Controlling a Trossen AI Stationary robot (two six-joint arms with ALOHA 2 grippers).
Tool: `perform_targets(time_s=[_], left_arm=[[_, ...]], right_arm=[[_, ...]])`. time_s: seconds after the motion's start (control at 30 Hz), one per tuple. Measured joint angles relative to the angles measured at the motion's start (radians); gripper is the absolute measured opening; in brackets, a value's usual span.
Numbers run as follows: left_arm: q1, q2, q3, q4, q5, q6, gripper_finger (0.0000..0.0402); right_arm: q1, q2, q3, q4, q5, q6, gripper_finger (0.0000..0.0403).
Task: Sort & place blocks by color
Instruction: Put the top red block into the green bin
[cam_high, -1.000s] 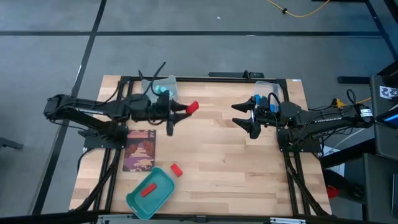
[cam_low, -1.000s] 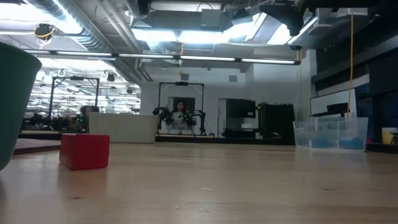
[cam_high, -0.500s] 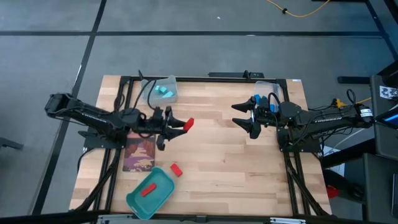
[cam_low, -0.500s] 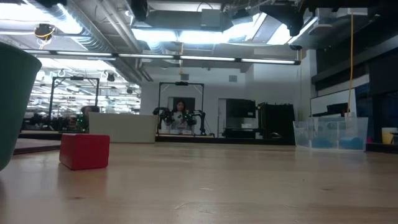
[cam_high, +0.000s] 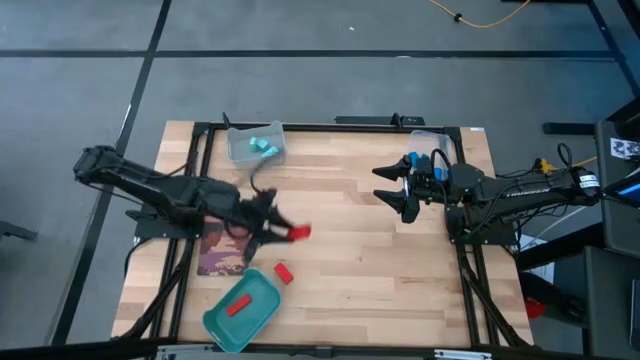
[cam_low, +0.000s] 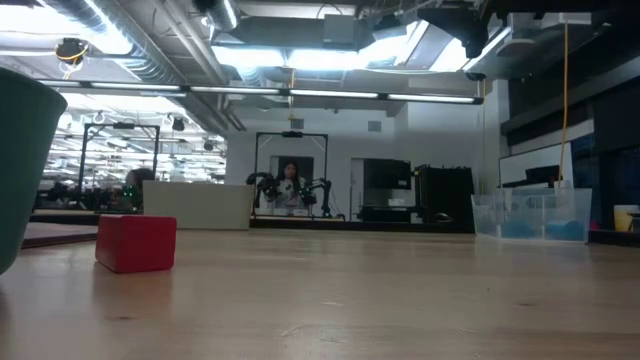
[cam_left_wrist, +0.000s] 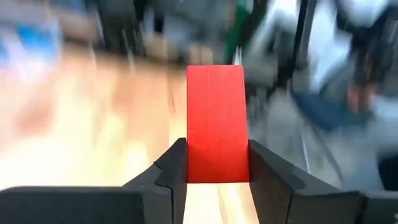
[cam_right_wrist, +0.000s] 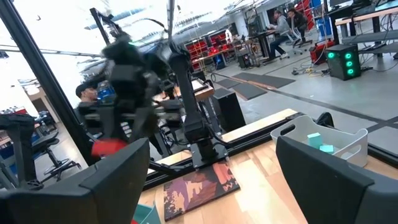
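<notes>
High view, left gripper (cam_high: 285, 229): held over the pale plank table (cam_high: 380, 250), pinching a red block (cam_high: 299, 232) at its tip, just above the picture card (cam_high: 225, 243).
High view, loose red block (cam_high: 283, 272): small and boxy, lying on the wood just beside the teal tray (cam_high: 262, 313).
High view, teal tray: rounded plastic dish near the front edge, one red block in the tray (cam_high: 238, 305) lying inside.
High view, far clear bin (cam_high: 236, 146): see-through plastic at the back left, light cyan blocks (cam_high: 261, 146) inside.
High view, right gripper (cam_high: 393, 185): waits over the right side of the table, fingers spread apart, by a second clear bin (cam_high: 441, 141).
Low view, loose red block (cam_low: 136, 243): a matte oblong block with flat faces sitting flat on the wood, near the dark teal tray wall (cam_low: 25, 160) at the edge.
Low view, second clear bin (cam_low: 530, 213): transparent walls, bluish contents at the bottom, too dim to tell apart.
Left wrist view, red block (cam_left_wrist: 216, 124): smooth, flat-sided, standing upright between the two dark fingers (cam_left_wrist: 169, 171), pressed on both flanks.
Right wrist view, right gripper (cam_right_wrist: 217, 171): the two broad dark fingers stand well apart with nothing between them.
Right wrist view, far clear bin (cam_right_wrist: 323, 138): a light cyan block shows inside; the picture card (cam_right_wrist: 199, 188) lies flat on the planks.
Right wrist view, left gripper (cam_right_wrist: 115, 146): blurred, red showing at its tip.
</notes>
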Motion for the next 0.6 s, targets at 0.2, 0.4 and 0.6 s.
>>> perform_targets(time_s=[0.2,0.4,0.6], left_arm=[[-0.214,0.145,0.262,-0.568,0.003,-0.214,0.0122],[-0.420,0.327,0.276,-0.643,-0.003,-0.499,0.0122],[-0.531,0.505,0.275,-0.644,-0.003,-0.659,0.0122]], right_arm=[[0.000,0.000,0.000,-0.041,0.000,0.000,0.0351],[0.000,0.000,0.000,-0.124,-0.004,0.007,0.0351],[0.000,0.000,0.000,-0.137,-0.009,0.029,0.0351]])
